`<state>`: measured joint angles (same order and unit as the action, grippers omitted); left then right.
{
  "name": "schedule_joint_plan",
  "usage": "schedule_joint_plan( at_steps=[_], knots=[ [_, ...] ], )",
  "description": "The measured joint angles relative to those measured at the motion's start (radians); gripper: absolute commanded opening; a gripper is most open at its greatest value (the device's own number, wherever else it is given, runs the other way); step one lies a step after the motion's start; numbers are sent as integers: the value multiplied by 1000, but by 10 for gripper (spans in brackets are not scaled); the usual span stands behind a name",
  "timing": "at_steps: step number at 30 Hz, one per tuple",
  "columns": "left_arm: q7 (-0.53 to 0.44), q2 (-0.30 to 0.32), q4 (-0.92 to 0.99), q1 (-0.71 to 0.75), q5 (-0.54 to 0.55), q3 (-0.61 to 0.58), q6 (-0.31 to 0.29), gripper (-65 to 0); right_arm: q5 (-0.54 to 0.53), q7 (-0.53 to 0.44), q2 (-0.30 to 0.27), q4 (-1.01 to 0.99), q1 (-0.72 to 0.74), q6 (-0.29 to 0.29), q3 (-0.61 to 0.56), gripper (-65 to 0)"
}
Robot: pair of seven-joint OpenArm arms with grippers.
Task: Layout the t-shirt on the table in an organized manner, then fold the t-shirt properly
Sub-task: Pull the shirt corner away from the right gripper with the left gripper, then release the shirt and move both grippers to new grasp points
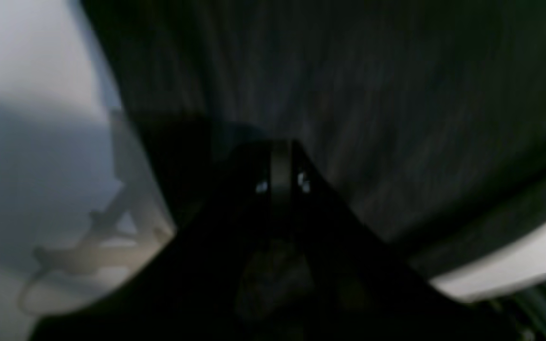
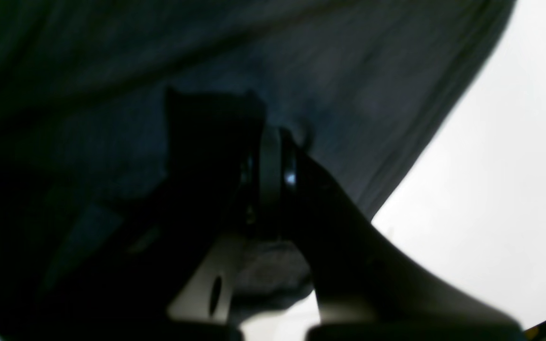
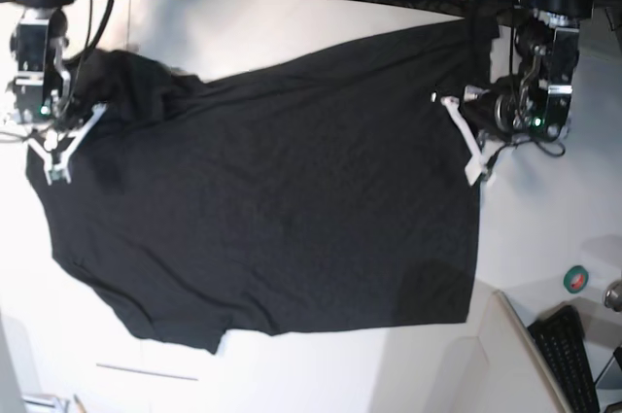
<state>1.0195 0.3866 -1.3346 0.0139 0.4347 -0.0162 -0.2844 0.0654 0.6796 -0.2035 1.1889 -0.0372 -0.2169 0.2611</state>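
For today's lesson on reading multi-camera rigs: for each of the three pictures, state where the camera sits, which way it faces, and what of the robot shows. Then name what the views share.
Left wrist: rides the left arm, facing along the left gripper, which is pinched on the t-shirt over the table.
Right wrist: rides the right arm, facing along the right gripper, also shut on cloth.
Base: overhead, looking down; both arms show at the shirt's edges.
Shared: all three show the black t-shirt and white table.

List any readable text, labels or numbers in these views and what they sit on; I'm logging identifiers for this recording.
None can be read. The t-shirt shows only plain black cloth, the table is unmarked, and both wrist views are too dark and blurred for lettering.
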Motion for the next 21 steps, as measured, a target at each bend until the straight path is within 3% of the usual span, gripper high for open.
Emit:
schedule_joint_plan(
  at_steps=[2, 10, 15, 21],
  knots=[
    [-47, -2, 73, -67, -13, -57, 21, -650, 2, -25, -17, -82, 58, 0, 1, -650],
    [-312, -43, 526, -393, 28, -251, 0, -650, 2, -257, -88, -456, 300, 12, 1, -650],
    [-460, -119, 775, -578, 8, -380, 16, -650, 10, -330, -94, -556, 380, 10, -1, -650],
    [-562, -249, 1003, -746, -6, -452, 19, -650, 7, -373, -79, -517, 380, -3, -5, -650]
  ],
)
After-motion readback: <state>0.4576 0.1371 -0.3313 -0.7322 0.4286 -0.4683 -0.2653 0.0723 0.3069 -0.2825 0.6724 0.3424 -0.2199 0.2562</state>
